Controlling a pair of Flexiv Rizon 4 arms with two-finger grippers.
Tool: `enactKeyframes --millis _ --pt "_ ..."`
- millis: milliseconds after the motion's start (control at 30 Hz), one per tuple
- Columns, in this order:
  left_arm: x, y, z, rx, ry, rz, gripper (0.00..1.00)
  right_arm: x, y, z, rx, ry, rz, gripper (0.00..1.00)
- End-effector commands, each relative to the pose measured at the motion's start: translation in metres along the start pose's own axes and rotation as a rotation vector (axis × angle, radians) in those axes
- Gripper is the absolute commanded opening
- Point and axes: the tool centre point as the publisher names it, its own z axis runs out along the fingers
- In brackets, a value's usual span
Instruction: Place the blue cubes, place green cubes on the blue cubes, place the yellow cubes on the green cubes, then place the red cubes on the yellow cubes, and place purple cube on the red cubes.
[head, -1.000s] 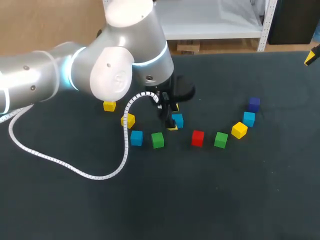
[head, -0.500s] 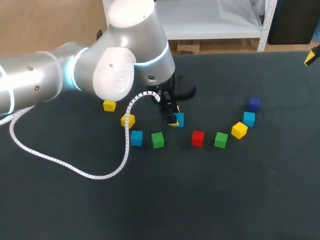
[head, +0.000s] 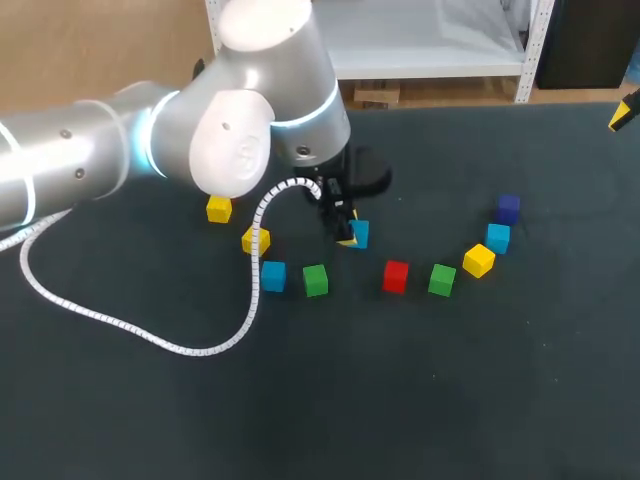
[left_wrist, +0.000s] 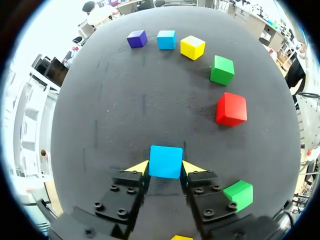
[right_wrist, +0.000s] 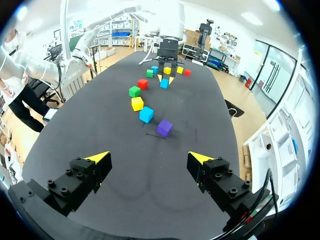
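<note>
My left gripper (left_wrist: 165, 168) is shut on a blue cube (left_wrist: 165, 161), its yellow tips pressing the cube from both sides. In the head view that blue cube (head: 359, 233) sits mid-table under the left gripper (head: 349, 236). Ahead of the fingers lie a red cube (left_wrist: 231, 109), a green cube (left_wrist: 222, 70), a yellow cube (left_wrist: 192, 47), another blue cube (left_wrist: 166, 39) and the purple cube (left_wrist: 136, 38). Beside the gripper lies a second green cube (left_wrist: 239, 194). My right gripper (right_wrist: 150, 159) stands open and empty, far from the cubes at the table's right end.
Left of the held cube lie a green cube (head: 315, 280), a blue cube (head: 273, 276) and two yellow cubes (head: 256, 240) (head: 218, 209). A white cable (head: 150, 335) loops over the table's left half. The front of the dark table (head: 420, 400) holds nothing.
My left gripper's fingers have closed onto the blue cube. Gripper and cube have shifted slightly toward the back of the table. The right arm has not moved.
</note>
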Motion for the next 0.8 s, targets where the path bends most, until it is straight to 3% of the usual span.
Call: enactKeyframes --millis 33,200,800 --pt "0.0026 -0.0021 -0.0016 0.002 0.001 -0.006 0.28 -0.0002 0.0002 0.0002 0.001 0.000 0.000 1.00" --pt "0.0059 -0.0057 -0.0021 0.007 0.004 -0.017 0.36 -0.0002 0.0002 0.0002 0.001 0.000 0.000 1.00" --pt "0.0022 -0.0081 0.0000 0.016 -0.014 -0.086 0.35 -0.0002 0.0002 0.0002 0.001 0.000 0.000 1.00"
